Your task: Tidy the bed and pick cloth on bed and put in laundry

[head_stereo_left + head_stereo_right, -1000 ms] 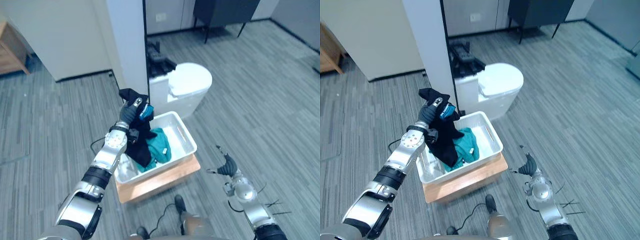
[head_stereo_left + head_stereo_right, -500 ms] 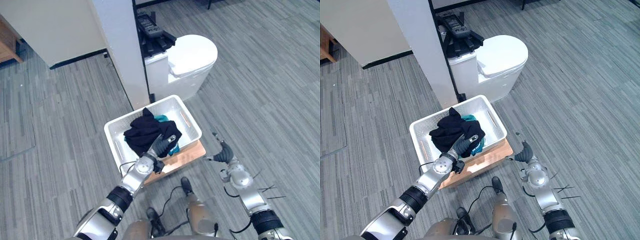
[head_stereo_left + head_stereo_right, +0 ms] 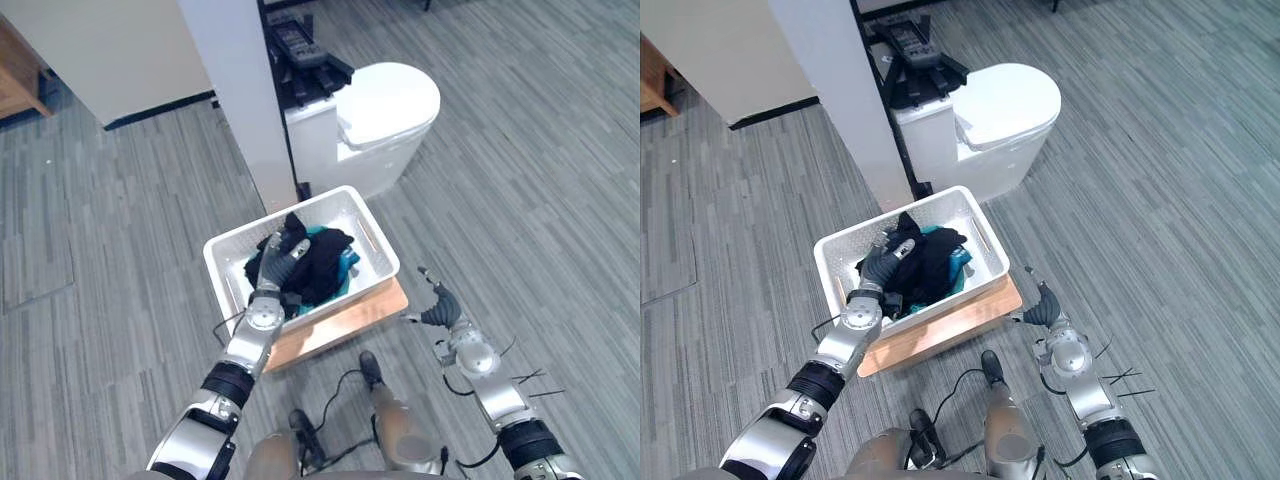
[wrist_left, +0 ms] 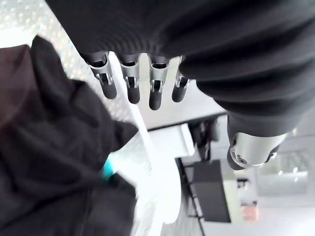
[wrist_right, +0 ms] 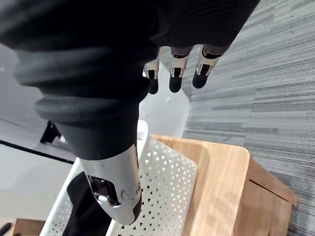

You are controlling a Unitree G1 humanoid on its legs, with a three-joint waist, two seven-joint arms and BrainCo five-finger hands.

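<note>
The crumpled black cloth [image 3: 322, 266] lies in the white perforated plastic laundry basket [image 3: 218, 262], over a teal cloth [image 3: 347, 263]. The basket sits on a small wooden cabinet [image 3: 345, 318] on the floor. The left hand [image 3: 278, 268] is above the black cloth, its fingers [image 4: 130, 88] straight and released. The right hand [image 3: 440, 308] hangs beside the cabinet, fingers relaxed and holding nothing.
</note>
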